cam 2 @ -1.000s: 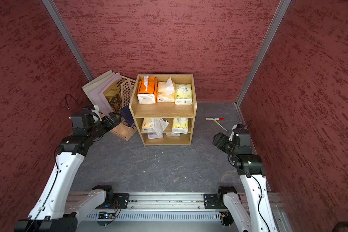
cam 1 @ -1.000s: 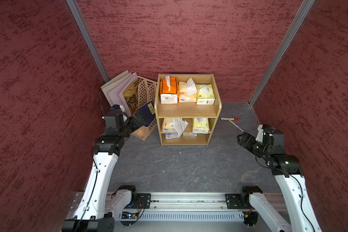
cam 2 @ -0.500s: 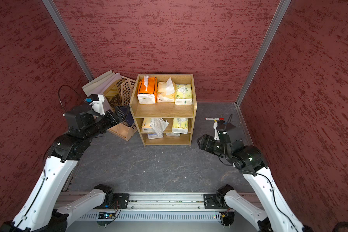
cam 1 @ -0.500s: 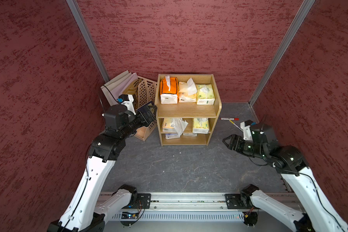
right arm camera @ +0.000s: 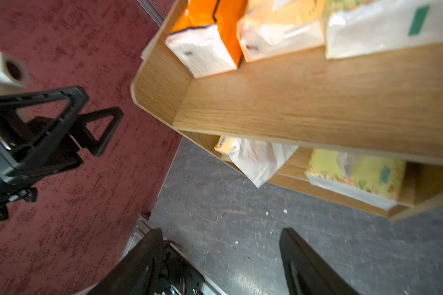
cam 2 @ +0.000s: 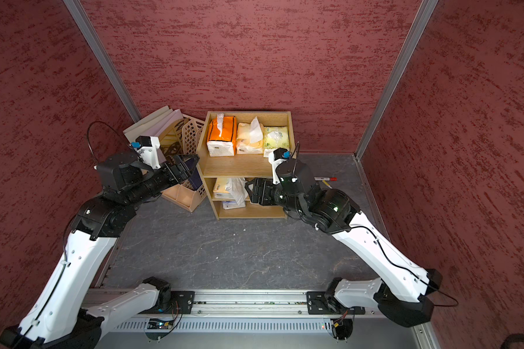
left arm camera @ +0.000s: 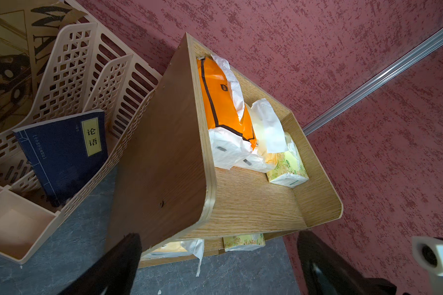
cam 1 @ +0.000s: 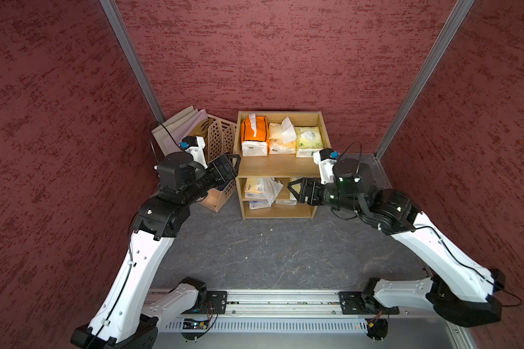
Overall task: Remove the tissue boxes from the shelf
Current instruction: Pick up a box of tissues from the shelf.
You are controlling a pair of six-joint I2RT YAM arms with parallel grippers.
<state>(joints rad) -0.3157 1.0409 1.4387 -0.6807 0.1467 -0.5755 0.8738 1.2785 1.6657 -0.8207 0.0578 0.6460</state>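
Hovering at shelf (cam 1: 280,164) front, no pull started. Top tier: orange pack (cam 1: 253,133) by left side panel, cream pack (cam 1: 280,140) in middle, yellow-green pack (cam 1: 307,142) by right side panel, all near back panel. Middle tier: yellow pack (cam 1: 253,185) with loose tissue at left, second yellow-green pack (right arm camera: 356,176) at right. Two more pale packs (cam 1: 259,205) lower, partly hidden. Left gripper (cam 1: 235,167) jaws apart, empty, by front left corner. Right gripper (cam 1: 292,192) jaws apart, empty, at middle tier front. No pack off shelf in view, so whole job looks left.

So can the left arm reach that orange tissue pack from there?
Probably not straight on: the shelf's side panel stands between the left end effector and the orange tissue pack. Over the panel or round the front looks free.
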